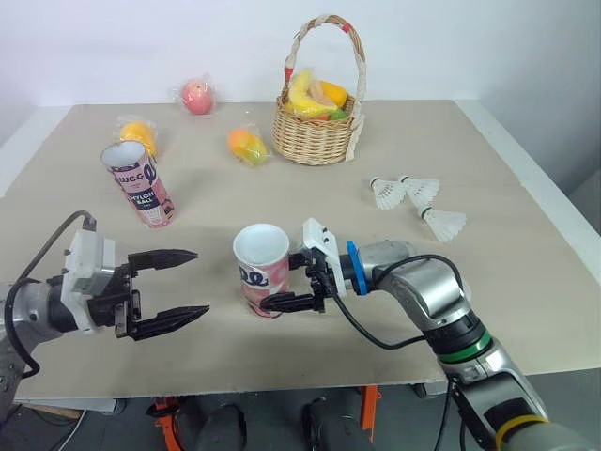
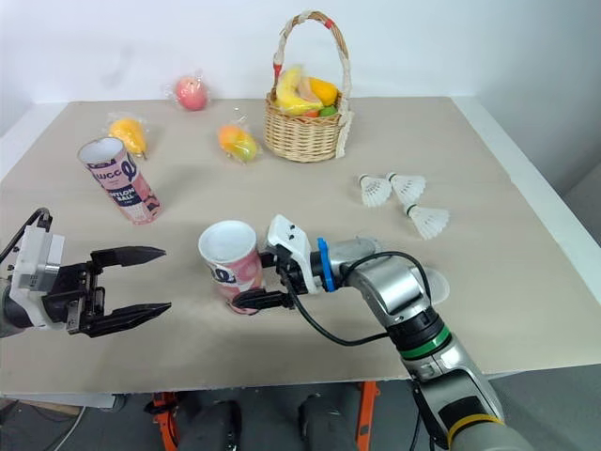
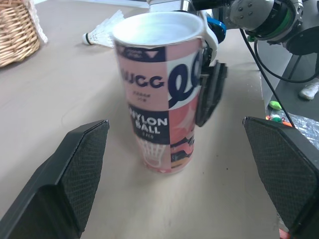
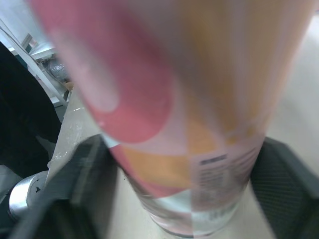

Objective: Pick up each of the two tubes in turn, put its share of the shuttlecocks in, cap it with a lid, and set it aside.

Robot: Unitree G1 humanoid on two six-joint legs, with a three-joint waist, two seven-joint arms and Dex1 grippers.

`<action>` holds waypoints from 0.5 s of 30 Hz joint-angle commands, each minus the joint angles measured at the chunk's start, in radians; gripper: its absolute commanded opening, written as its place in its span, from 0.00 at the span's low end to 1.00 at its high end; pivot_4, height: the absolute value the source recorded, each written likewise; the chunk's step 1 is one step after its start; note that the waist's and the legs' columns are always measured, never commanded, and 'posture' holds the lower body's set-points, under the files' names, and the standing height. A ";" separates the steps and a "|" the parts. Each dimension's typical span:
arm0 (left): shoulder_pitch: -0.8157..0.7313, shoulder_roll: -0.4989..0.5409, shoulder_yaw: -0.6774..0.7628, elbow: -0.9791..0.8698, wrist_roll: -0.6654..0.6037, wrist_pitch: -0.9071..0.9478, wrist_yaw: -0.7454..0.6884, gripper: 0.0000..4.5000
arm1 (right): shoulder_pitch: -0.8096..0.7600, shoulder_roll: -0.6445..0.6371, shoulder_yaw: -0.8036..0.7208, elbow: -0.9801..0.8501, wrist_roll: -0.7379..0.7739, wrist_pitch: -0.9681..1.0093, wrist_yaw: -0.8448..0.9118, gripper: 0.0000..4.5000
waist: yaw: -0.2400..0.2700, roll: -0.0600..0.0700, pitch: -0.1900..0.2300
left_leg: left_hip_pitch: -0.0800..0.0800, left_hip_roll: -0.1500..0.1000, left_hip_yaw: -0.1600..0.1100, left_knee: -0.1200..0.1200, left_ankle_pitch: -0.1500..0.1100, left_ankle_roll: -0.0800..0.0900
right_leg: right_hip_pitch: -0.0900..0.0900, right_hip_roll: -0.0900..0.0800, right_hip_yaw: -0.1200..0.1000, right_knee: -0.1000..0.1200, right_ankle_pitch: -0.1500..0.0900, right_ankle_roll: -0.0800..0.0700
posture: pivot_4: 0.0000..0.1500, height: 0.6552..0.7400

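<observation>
Left hand (image 1: 199, 282) spread, empty; right hand (image 1: 286, 281) pinching open tube (image 1: 255, 268), far finger partly hidden.

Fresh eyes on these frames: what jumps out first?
The right end effector clasps an open pink tube at the near centre of the table, with the left end effector wide open facing it. Three shuttlecocks lie to the right, and a fruit basket stands at the back.

Black left gripper (image 1: 199, 283), white mount (image 1: 84, 268), black cable (image 1: 49, 242)
</observation>
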 commanded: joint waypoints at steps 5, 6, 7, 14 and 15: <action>-0.120 -0.033 -0.089 0.061 0.030 -0.040 0.001 1.00 | -0.021 -0.021 -0.070 -0.029 0.044 0.010 0.008 0.61 | 0.000 0.000 0.000 | 0.000 0.000 0.000 0.001 0.000 0.000 | 0.000 0.000 0.000 0.000 0.000 0.000 | 1.00 1.00; -0.154 -0.048 -0.116 0.082 0.041 -0.046 0.006 1.00 | -0.025 -0.032 -0.087 -0.021 0.046 0.005 0.010 0.61 | 0.001 0.000 0.000 | 0.000 0.000 0.000 0.001 0.000 0.000 | 0.000 0.000 0.000 0.000 0.000 0.000 | 1.00 1.00; -0.206 -0.070 -0.155 0.108 0.046 -0.041 0.005 1.00 | -0.038 -0.052 -0.123 -0.003 0.052 -0.001 0.010 0.61 | 0.002 0.000 0.000 | 0.000 -0.001 0.000 0.001 0.000 0.000 | 0.001 0.000 0.000 0.001 0.000 0.000 | 1.00 1.00; -0.521 -0.228 -0.333 0.278 0.106 -0.043 0.014 1.00 | -0.162 -0.195 -0.383 0.291 0.020 -0.086 -0.113 0.61 | 0.007 0.000 0.001 | -0.002 -0.002 0.000 0.007 0.001 -0.001 | 0.003 -0.001 0.001 0.000 0.005 0.003 | 1.00 1.00; -0.556 -0.248 -0.349 0.307 0.119 -0.051 0.014 1.00 | -0.183 -0.218 -0.423 0.356 0.012 -0.101 -0.145 0.61 | 0.006 -0.001 0.002 | -0.001 -0.003 0.000 0.007 0.001 -0.001 | 0.004 -0.001 0.002 0.000 0.005 0.003 | 1.00 1.00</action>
